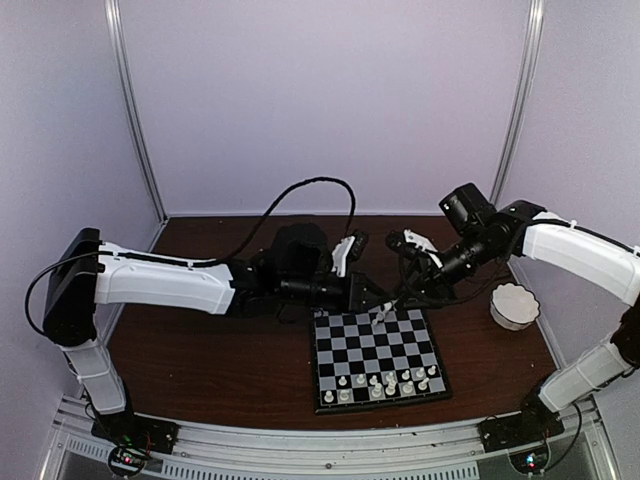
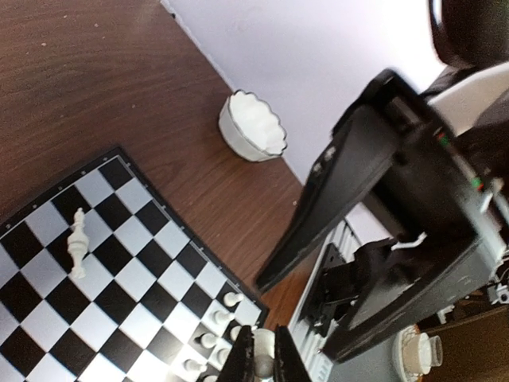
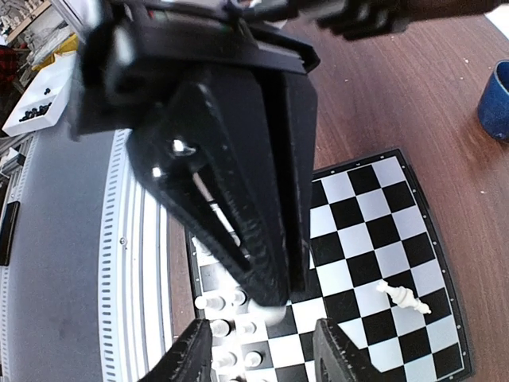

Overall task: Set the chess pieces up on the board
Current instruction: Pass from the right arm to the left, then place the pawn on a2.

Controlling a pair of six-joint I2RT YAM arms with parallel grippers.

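On the bench [image 1: 200,350] lies the board [image 1: 378,358], chess pieces [image 1: 388,381] bunched unevenly on its near rows and a toppled piece [image 2: 77,243] farther up: roughly half done, I judge. The left end effector [image 2: 261,342] pinches a white piece [image 2: 263,352]; the right end effector [image 3: 262,354] gapes empty.

Smooth white plastic shells [image 1: 160,282] are sheathing both arms' long links, with black joint housings [image 1: 290,285] sitting between them. A thin black cable [image 1: 318,180] is looping above the left arm. Black ribbed triangular fingers [image 3: 238,231] are showing small silver screws [image 3: 179,146].
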